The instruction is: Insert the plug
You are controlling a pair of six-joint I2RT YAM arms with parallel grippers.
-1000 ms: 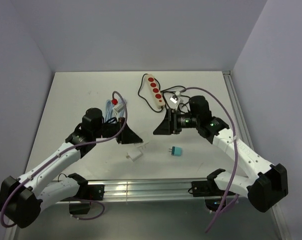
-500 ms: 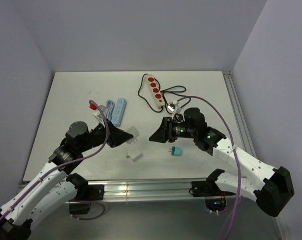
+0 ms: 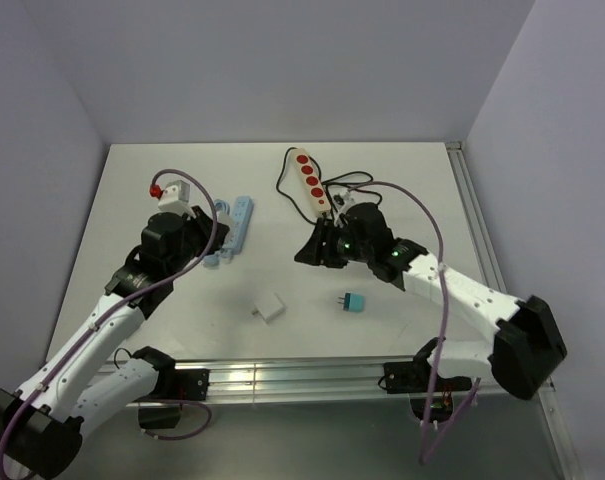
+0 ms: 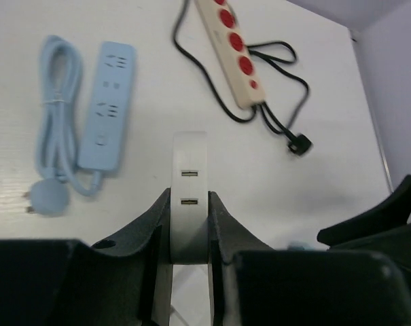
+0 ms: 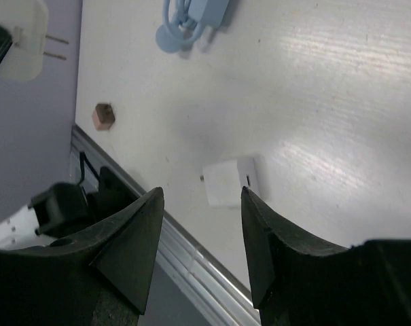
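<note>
Clamping left gripper [image 4: 189, 202]: the jaws are closed on the two flat sides of the white plug [image 4: 189, 175]; the fingers [image 4: 154, 217] press against it on both sides.
White plug: held above the table [image 3: 402, 190] over its left half, not touching the surface. The left wrist view shows a narrow face with two slots, one above the other. The right wrist view shows two metal prongs projecting from the body [image 5: 18, 35].
Right gripper [image 5: 201, 193]: jaws apart, nothing between them. It hangs over the middle of the table, angled toward the left.
Blue power strip [image 4: 109, 105]: lies flat in the left half of the table, toward the far edge, socket face up. Its near end is visible in the top view.
Blue cable [image 4: 52, 129]: bundled in a loop just beside the blue power strip, with its round blue plug lying at the end of the loop.
Cream power strip [image 3: 312, 182]: lies near the far edge, about midway along it, with red sockets in a row. Its black cable [image 4: 273, 122] curls beside it.
White cube adapter [image 3: 270, 309]: rests on the table near the near edge, left of centre, below the open right jaws in the right wrist view.
Teal plug [image 3: 352, 302]: rests near the near edge, right of the white cube adapter and apart from it.
</note>
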